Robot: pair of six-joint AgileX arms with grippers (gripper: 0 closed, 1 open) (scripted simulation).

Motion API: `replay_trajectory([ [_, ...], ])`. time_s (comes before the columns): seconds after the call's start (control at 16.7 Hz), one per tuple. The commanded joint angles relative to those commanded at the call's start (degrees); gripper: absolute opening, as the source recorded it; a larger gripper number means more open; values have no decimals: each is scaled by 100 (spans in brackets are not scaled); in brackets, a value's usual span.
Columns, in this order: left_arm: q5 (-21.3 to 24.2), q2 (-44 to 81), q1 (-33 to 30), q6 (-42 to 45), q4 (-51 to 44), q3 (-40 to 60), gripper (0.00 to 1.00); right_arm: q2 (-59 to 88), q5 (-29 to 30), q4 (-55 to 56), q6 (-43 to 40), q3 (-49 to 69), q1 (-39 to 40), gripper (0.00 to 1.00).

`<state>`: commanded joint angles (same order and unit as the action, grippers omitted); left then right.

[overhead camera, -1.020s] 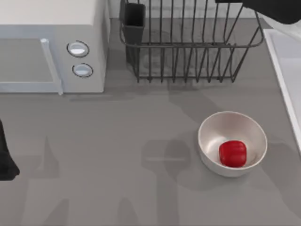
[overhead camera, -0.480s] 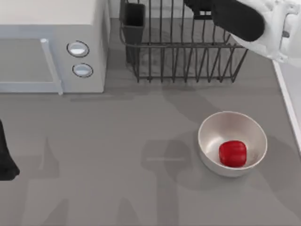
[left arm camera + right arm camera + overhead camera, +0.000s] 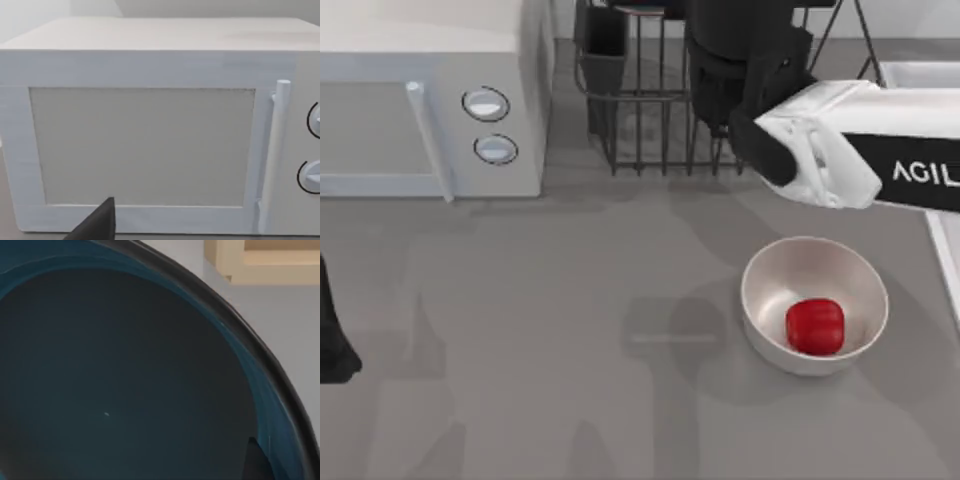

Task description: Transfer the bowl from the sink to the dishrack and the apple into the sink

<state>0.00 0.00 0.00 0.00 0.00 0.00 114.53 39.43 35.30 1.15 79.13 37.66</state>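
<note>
Overhead, our right arm reaches above the dishrack (image 3: 650, 110).
There the apple (image 3: 815, 326) sits inside the white bowl (image 3: 765, 275) on the desk (image 3: 570, 330); the sink (image 3: 945, 250) is cut off. By the right wrist, a dark teal bowl (image 3: 115, 380) looms close; we cannot tell the end effector's grip.
</note>
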Motion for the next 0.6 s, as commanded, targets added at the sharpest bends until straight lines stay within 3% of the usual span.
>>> replay_trajectory([
  [0.42,0,0,0,0,0,0,100,261,-132,485,-13,-276,-144,0],
  [0.6,0,0,0,0,0,0,100,261,-132,485,-13,-276,-144,23],
])
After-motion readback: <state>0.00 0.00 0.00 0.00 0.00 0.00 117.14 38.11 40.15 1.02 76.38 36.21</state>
